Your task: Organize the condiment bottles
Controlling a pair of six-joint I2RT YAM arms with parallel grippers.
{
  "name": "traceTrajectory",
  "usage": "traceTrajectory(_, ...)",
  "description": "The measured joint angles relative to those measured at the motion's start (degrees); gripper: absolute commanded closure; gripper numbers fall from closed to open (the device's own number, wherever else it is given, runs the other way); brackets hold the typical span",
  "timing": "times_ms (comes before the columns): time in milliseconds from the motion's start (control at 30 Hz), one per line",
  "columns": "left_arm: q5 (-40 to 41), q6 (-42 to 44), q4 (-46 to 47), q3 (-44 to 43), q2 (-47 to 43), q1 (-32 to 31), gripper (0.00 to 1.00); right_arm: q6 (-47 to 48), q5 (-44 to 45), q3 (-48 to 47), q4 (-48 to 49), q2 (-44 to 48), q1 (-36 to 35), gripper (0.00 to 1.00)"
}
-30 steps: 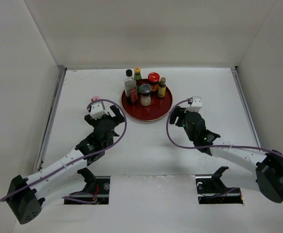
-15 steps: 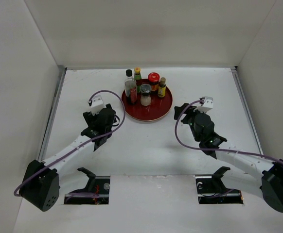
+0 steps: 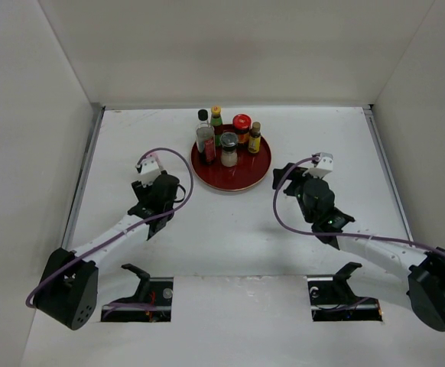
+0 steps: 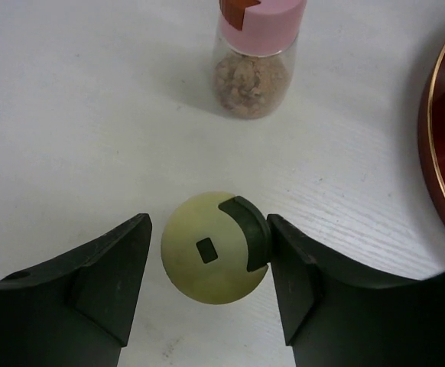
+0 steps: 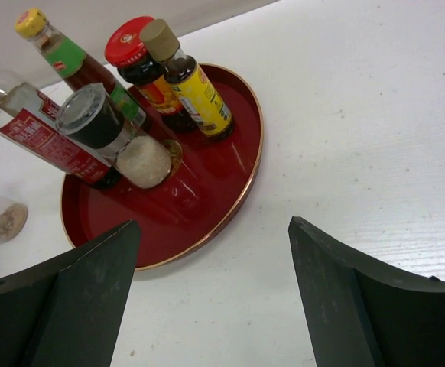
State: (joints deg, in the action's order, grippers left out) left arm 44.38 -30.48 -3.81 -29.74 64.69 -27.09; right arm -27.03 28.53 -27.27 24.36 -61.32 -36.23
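In the left wrist view a cream bottle [image 4: 207, 260] stands on the table, seen from above. My left gripper [image 4: 209, 229] has closed in on it, the right finger against its dark flip lid and the left finger at its rim. A pink-capped shaker [image 4: 257, 61] stands just beyond. In the top view my left gripper [image 3: 155, 191] hides the cream bottle and part of the shaker. On the red tray [image 3: 241, 186] stand a tall clear bottle [image 3: 205, 139], a green yellow-capped bottle [image 3: 216, 122], a red-lidded jar [image 3: 241, 128], a yellow brown-capped bottle [image 3: 254, 138] and a grey-lidded shaker [image 3: 228, 150]. My right gripper [image 5: 215, 229] is open over bare table by the tray.
White walls close in the table on the left, the back and the right. The tray's rim [image 4: 436, 153] lies just right of the left gripper. Two dark cut-outs sit near the arm bases [image 3: 146, 294].
The left jaws have closed from wide open onto the cream bottle, and that arm has pulled in over it. The right gripper has hardly moved.
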Motion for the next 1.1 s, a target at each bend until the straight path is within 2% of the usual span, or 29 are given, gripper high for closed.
traceTrajectory(67, 0.0, 0.0, 1.0, 0.0, 0.0, 0.1, 0.62, 0.0, 0.0, 0.0, -0.1, -0.4, 0.0, 0.15)
traceTrajectory(167, 0.0, 0.0, 1.6, 0.0, -0.2, -0.7, 0.71, 0.0, 0.0, 0.0, -0.2, -0.7, 0.0, 0.15)
traceTrajectory(300, 0.1, 0.1, 1.2, -0.3, -3.2, -6.9, 0.72, 0.0, 0.0, 0.0, -0.2, -0.8, 0.0, 0.15)
traceTrajectory(433, 0.3, 0.1, 1.3, -5.5, -3.1, -17.0, 0.71, -0.2, 0.0, 0.0, -0.3, -0.4, 0.4, 0.13)
traceTrajectory(500, 0.1, 0.5, 3.4, -10.3, 0.3, -21.0, 0.70, -0.6, 0.1, 0.0, -0.3, 0.0, 1.0, 0.13)
traceTrajectory(600, -0.7, 2.1, 9.6, -16.8, 8.0, -23.2, 0.70, -1.4, 0.2, 0.1, -0.3, 0.5, 2.1, 0.13)
traceTrajectory(700, -2.4, 4.0, 14.9, -22.3, 16.5, -23.1, 0.70, -1.9, 0.2, 0.2, -0.3, 0.6, 3.2, 0.13)
traceTrajectory(867, -6.3, 6.2, 18.8, -32.9, 31.0, -22.4, 0.70, -3.0, 0.2, 1.4, -0.3, 1.1, 4.9, 0.13)
traceTrajectory(1100, -9.8, 8.7, 20.6, -43.4, 43.5, -21.5, 0.69, -4.4, 0.2, 2.0, -0.4, 2.2, 6.8, 0.12)
